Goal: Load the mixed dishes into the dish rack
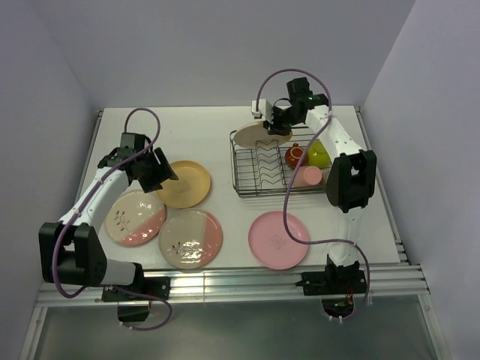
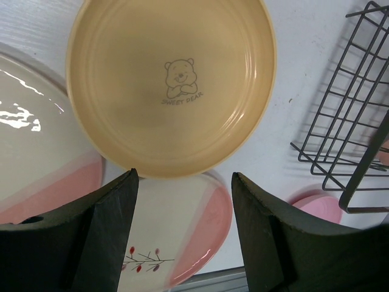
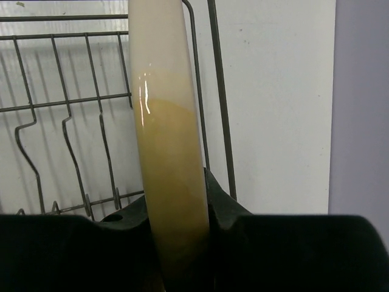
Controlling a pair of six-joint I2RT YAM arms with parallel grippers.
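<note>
My right gripper [image 1: 274, 124] is shut on the rim of a cream-and-yellow plate [image 1: 259, 136], held tilted over the far-left corner of the dish rack [image 1: 247, 181]. In the right wrist view the plate [image 3: 167, 134] stands edge-on between my fingers, over the rack wires [image 3: 67, 103]. The dark red mug [image 1: 294, 156], lime-yellow bowl [image 1: 318, 154] and salmon-pink tumbler [image 1: 310, 175] sit in the rack's right side. My left gripper [image 1: 166, 174] is open above the near edge of the yellow-orange plate [image 1: 184, 184], which shows a bear print in the left wrist view [image 2: 170, 85].
Two cream-and-pink sprig plates [image 1: 135, 217] [image 1: 190, 238] lie front left, one under my left gripper [image 2: 182, 237]. A pink plate [image 1: 278, 238] lies in front of the rack. Walls close the table on three sides.
</note>
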